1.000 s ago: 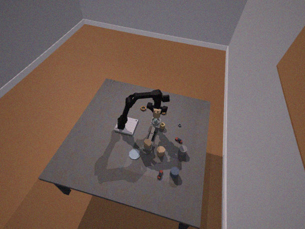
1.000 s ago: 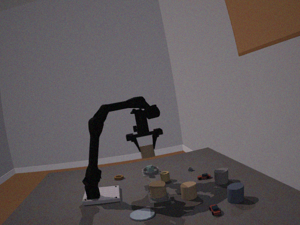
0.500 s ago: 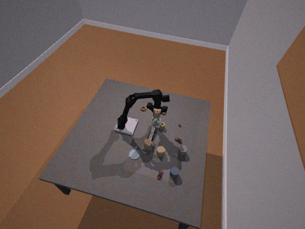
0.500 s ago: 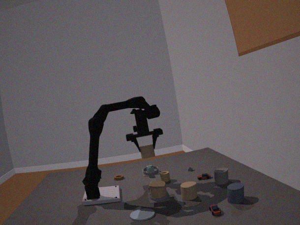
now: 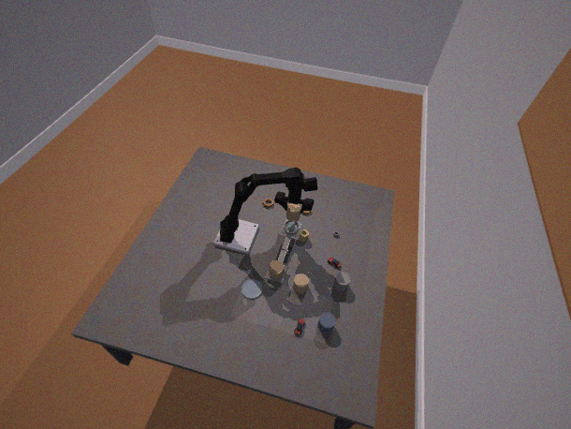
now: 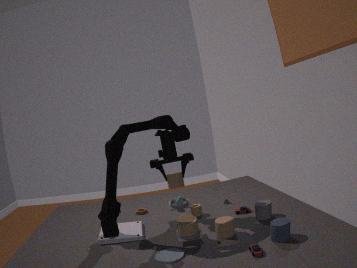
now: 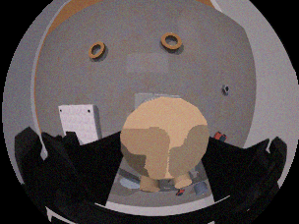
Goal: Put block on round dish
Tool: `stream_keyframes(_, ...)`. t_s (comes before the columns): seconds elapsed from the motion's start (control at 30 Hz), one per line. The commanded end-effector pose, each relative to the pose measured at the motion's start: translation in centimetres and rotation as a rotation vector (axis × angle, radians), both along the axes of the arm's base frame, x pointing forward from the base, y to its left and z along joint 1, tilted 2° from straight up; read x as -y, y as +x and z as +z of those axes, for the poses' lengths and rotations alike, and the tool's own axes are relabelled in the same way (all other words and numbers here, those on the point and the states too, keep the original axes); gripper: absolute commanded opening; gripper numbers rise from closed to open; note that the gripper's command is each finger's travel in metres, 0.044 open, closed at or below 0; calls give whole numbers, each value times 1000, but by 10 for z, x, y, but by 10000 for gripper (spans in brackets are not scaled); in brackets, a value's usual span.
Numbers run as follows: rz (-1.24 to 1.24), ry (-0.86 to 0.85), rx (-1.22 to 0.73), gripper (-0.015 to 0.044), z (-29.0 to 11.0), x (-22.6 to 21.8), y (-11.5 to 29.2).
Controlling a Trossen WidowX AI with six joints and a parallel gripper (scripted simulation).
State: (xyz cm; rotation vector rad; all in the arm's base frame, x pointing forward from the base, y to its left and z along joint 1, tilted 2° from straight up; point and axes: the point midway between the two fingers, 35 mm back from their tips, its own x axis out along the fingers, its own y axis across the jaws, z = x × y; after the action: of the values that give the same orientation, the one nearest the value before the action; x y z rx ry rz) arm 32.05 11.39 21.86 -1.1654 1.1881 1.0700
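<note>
My gripper (image 5: pixel 293 209) (image 6: pixel 175 178) (image 7: pixel 163 137) is shut on a tan cup (image 5: pixel 293 214) (image 6: pixel 176 182) (image 7: pixel 164 115), held in the air above the far end of the balance (image 5: pixel 285 252). A teal block (image 5: pixel 291 226) (image 6: pixel 178 201) sits uncovered in the far pan, below the held cup. In the wrist view the held cup hides this block. The other tan cup (image 5: pixel 276 270) (image 6: pixel 188 226) (image 7: pixel 149 184) stands on the near end. The round pale-blue dish (image 5: pixel 252 289) (image 6: pixel 170 256) (image 7: pixel 130 184) lies beside that end, with nothing on it.
Another tan cylinder (image 5: pixel 300 284) (image 6: pixel 225 227) stands right of the near cup. A small yellow cup (image 5: pixel 304 235) (image 6: pixel 196 211) stands beside the balance. Grey (image 5: pixel 341 288) (image 6: pixel 263 211) and blue (image 5: pixel 327 323) (image 6: pixel 280 230) cylinders, two red toy cars and orange rings lie around.
</note>
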Motion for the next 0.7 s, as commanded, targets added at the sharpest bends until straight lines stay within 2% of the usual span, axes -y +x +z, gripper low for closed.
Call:
stream_keyframes(0.0,0,2,-6,0,-12,-17,-6)
stream_keyframes(0.47,-2,4,-36,0,-88,-104,-75)
stream_keyframes(0.67,-3,3,-39,0,-96,-110,-84)
